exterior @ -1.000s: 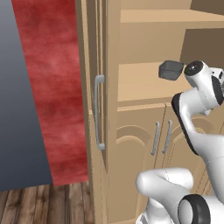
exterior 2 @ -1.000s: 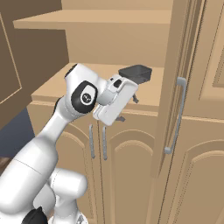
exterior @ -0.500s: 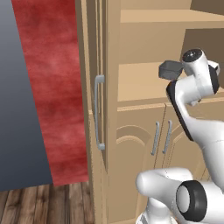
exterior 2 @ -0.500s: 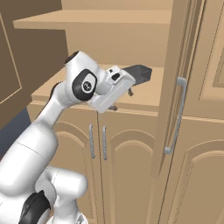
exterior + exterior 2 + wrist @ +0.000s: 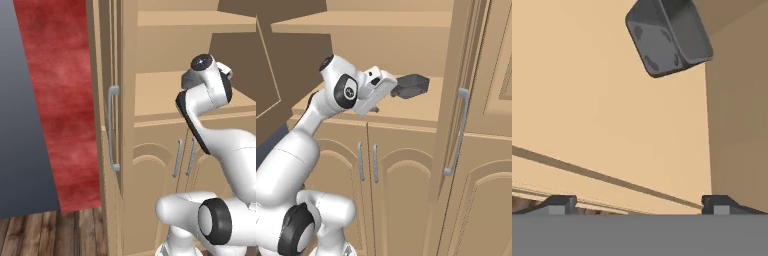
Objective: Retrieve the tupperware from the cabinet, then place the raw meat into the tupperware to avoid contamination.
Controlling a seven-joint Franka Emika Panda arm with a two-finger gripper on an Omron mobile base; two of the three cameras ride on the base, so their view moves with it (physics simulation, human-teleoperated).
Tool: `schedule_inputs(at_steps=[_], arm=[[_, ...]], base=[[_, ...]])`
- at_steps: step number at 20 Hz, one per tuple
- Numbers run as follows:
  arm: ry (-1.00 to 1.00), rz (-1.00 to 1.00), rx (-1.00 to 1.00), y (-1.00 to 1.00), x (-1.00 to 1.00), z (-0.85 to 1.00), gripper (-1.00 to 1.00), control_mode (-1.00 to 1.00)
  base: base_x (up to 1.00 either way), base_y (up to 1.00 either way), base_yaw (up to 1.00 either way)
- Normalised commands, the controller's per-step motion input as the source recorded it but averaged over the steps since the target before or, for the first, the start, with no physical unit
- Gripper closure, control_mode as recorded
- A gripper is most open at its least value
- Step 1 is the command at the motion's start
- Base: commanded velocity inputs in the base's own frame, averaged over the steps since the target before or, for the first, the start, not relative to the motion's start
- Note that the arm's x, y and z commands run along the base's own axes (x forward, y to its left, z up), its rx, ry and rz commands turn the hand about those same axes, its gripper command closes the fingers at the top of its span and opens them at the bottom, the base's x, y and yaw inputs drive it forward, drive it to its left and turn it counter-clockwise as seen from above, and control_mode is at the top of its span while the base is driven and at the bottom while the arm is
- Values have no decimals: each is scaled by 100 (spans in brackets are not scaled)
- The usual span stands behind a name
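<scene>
Cabinet (image 5: 406, 35) upper doors open; I see dark tupperware (image 5: 668, 35) lying tipped on tan shelf (image 5: 612, 115). Gripper (image 5: 639, 204) spread wide, holding nothing. Red wall (image 5: 60, 100) left.

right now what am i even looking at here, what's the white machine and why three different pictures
It is a rendered kitchen scene. The white jointed robot arm stands on a base that can drive, facing a tall light-tan wooden cabinet with its upper doors swung open. Two pictures come from cameras on the base, behind the arm to its left and right. The third comes from a camera on the hand, looking along the two-finger gripper, whose dark tips stand far apart, open, holding nothing. On the tan shelf lies a small dark grey plastic tub, tipped on its side. The gripper points toward it without touching.
</scene>
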Motion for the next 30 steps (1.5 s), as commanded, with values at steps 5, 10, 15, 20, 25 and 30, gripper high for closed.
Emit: schedule_inputs(at_steps=[5, 10, 15, 20, 25, 30], arm=[[-20, 12, 0, 26, 61, 0, -100, -100], [-11, 19, -6, 3, 61, 1, -100, -100], [3, 0, -9, -1, 33, 1, -100, -100], [1, -3, -1, -14, 26, -1, -100, -100], [-7, 0, -3, 0, 29, 1, -100, -100], [-1, 0, 0, -7, 35, 0, -100, -100]], base=[[0, 0, 0], [0, 0, 0], [0, 0, 0], [0, 0, 0], [0, 0, 0], [0, 0, 0]])
